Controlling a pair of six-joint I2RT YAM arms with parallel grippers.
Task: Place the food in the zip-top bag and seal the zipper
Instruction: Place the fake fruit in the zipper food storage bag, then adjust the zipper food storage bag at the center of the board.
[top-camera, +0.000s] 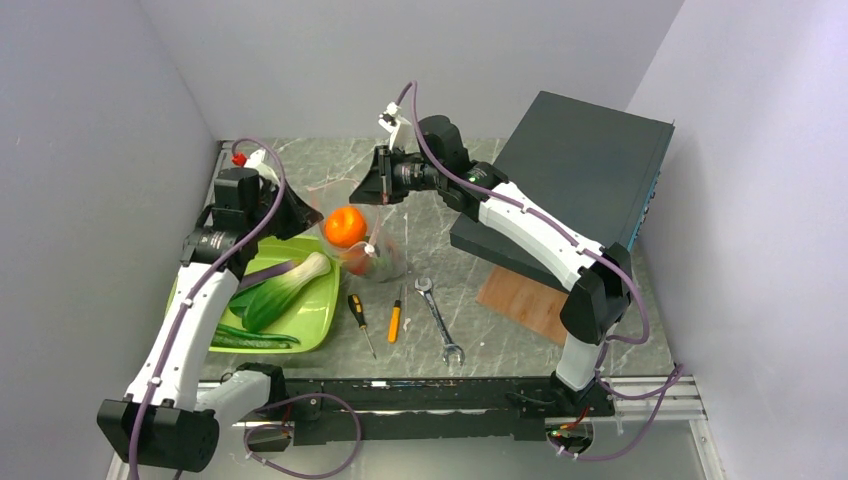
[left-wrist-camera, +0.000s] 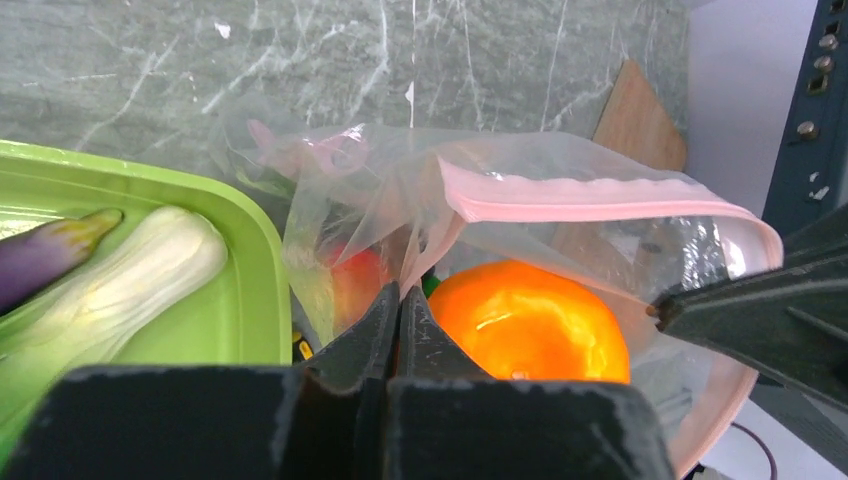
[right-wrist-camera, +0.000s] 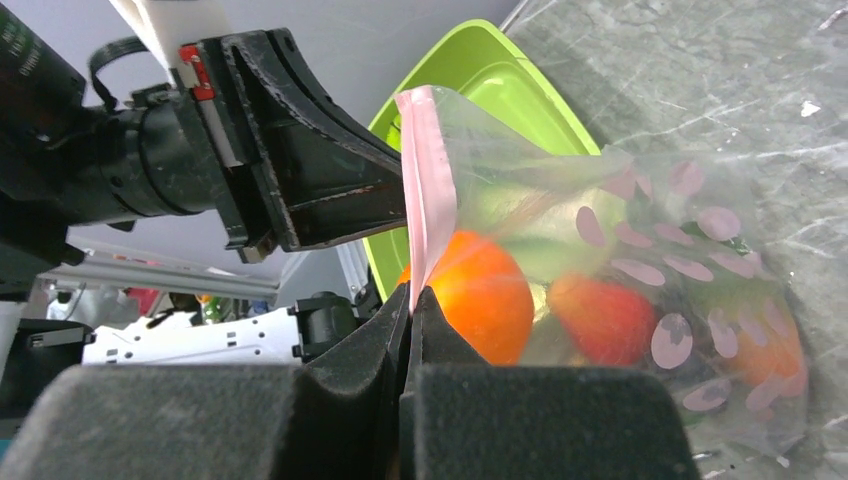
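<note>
The clear zip-top bag (top-camera: 372, 255) hangs between my two grippers, above the table. Its pink zipper strip (left-wrist-camera: 590, 195) runs along the mouth, which gapes open. An orange ball (top-camera: 345, 226) sits in the mouth; it also shows in the left wrist view (left-wrist-camera: 530, 322) and the right wrist view (right-wrist-camera: 485, 295). Red pieces (right-wrist-camera: 603, 318) lie lower in the bag. My left gripper (left-wrist-camera: 399, 297) is shut on the bag's edge. My right gripper (right-wrist-camera: 411, 296) is shut on the zipper strip (right-wrist-camera: 428, 190) at the other end.
The lime-green tray (top-camera: 312, 322) at the left holds a bok choy (top-camera: 285, 290), a purple eggplant (left-wrist-camera: 45, 250) and a long green vegetable (top-camera: 252, 340). Two screwdrivers (top-camera: 395, 320) and a wrench (top-camera: 440, 322) lie in front. A dark box (top-camera: 580, 170) and a wooden board (top-camera: 525, 300) are at right.
</note>
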